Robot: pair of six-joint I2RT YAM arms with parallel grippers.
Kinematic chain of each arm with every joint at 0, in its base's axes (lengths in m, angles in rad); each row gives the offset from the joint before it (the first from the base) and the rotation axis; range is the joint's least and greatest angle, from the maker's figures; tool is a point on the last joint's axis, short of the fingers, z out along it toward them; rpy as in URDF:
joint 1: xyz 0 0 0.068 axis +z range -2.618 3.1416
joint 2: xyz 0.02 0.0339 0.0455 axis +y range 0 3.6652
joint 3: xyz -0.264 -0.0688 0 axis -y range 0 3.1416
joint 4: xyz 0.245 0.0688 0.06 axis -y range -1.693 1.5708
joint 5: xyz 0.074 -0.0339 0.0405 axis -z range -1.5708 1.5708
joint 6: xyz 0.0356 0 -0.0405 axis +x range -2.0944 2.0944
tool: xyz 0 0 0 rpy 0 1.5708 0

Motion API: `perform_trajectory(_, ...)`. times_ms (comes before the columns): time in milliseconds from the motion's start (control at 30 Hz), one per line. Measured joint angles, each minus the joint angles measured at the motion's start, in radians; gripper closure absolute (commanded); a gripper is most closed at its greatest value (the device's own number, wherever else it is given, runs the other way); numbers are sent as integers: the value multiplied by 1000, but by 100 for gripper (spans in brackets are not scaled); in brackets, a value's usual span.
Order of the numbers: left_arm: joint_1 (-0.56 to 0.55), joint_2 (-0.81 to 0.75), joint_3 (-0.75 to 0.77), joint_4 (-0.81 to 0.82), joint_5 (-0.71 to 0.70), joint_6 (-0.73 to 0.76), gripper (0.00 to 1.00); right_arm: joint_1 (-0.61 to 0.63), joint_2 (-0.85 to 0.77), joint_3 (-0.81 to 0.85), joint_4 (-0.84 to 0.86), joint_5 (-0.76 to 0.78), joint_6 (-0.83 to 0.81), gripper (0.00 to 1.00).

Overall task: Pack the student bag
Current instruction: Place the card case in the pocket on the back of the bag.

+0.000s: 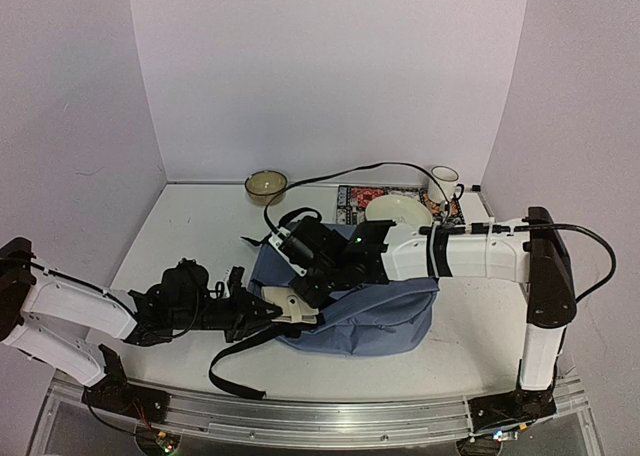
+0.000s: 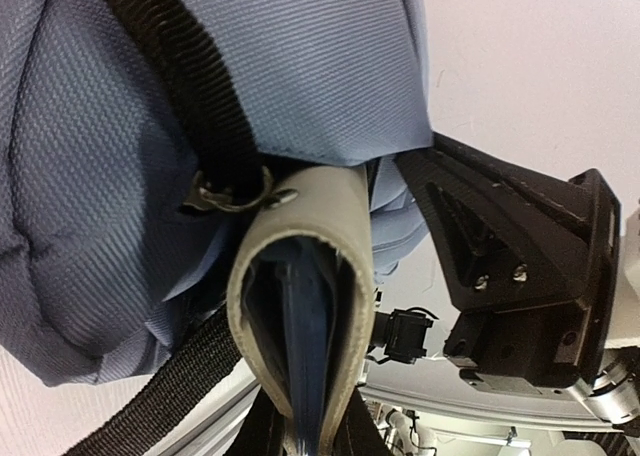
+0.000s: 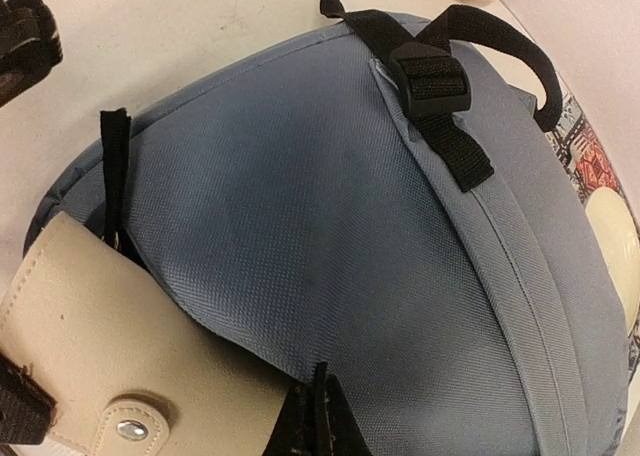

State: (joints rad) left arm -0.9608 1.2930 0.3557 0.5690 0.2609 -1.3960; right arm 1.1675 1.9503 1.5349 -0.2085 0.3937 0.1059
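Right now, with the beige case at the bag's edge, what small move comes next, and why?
Probably ease the left gripper forward, sliding the beige case deeper into the student bag: only its corner sits under the blue fabric, and most of it is outside.

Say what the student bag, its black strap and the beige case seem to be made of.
The student bag looks like matte woven synthetic cloth: a fine weave shows. Its black strap is ribbed webbing. The beige case seems smooth leather or imitation, with stitched edge and metal snap.

Glass bowl [image 1: 266,184], mug [image 1: 444,181], white bowl [image 1: 397,211]
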Motion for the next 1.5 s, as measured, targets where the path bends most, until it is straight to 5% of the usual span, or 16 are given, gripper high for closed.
perform_trajectory(867, -68, -88, -86, 120, -122, -8, 100, 4, -23, 0, 30, -67, 82, 100)
perform_trajectory(1500, -72, 185, -78, 286, -98, -44, 100, 7, -23, 0, -1, -127, 81, 100)
